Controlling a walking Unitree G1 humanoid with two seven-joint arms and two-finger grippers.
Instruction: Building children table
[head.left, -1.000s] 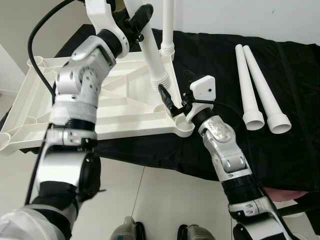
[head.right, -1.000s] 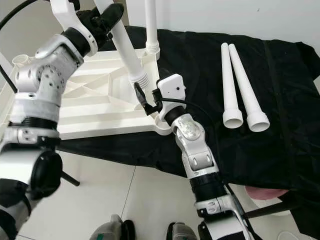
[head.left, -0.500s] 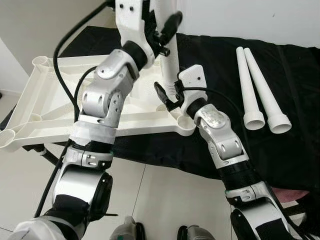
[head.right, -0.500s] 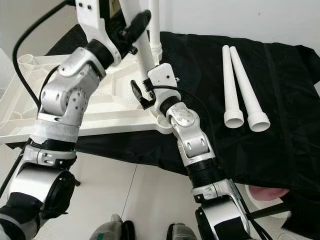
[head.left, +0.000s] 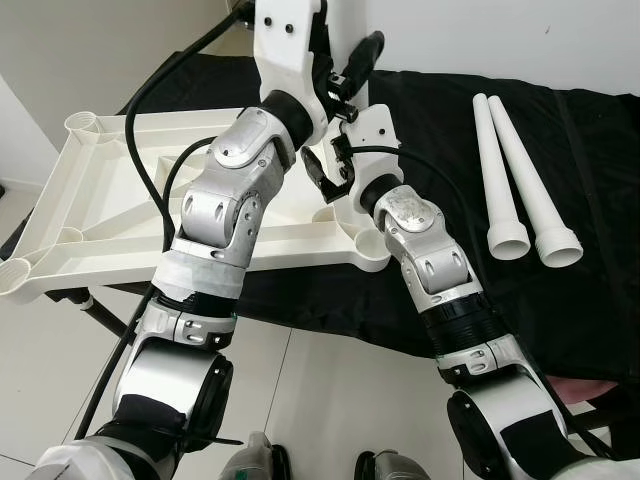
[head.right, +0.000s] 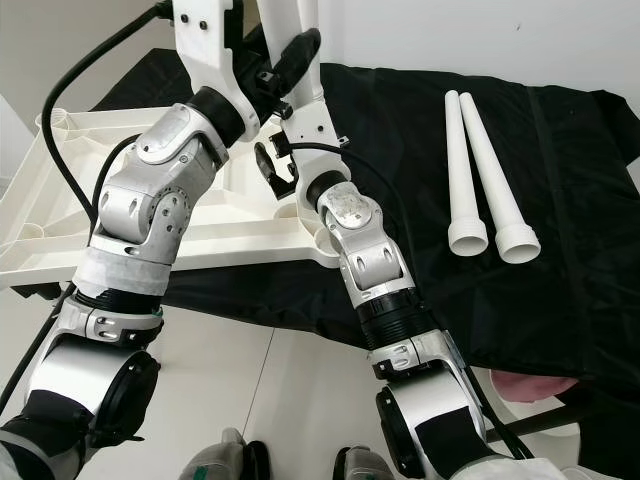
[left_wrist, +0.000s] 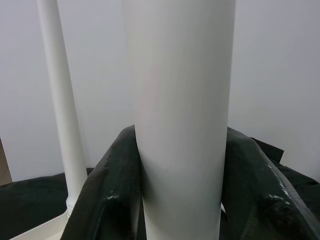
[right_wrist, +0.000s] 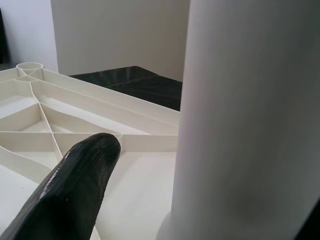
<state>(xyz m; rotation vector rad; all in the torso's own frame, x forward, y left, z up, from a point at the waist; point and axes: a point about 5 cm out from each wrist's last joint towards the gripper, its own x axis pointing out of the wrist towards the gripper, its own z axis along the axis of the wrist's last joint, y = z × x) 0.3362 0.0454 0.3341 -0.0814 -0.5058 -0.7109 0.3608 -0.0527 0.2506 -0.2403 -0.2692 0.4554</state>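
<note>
Surface: black cloth (head.left: 600, 200) covers the counter, pale floor tiles below.
Tabletop: white ribbed tabletop (head.left: 110, 200) lies underside up at the left of the cloth, round sockets at its corners.
Left gripper (left_wrist: 180, 165): raised over the tabletop's far right part, its fingers (left_wrist: 107, 190) clamped on an upright white leg (left_wrist: 180, 100).
Second leg (left_wrist: 60, 110): stands upright behind, at the tabletop's far edge.
Right gripper (head.left: 335, 175): low beside the held leg's base; fingers (right_wrist: 75, 195) apart, one hidden.
Spare legs (head.left: 520, 180): two lie side by side on the cloth at the right.
</note>
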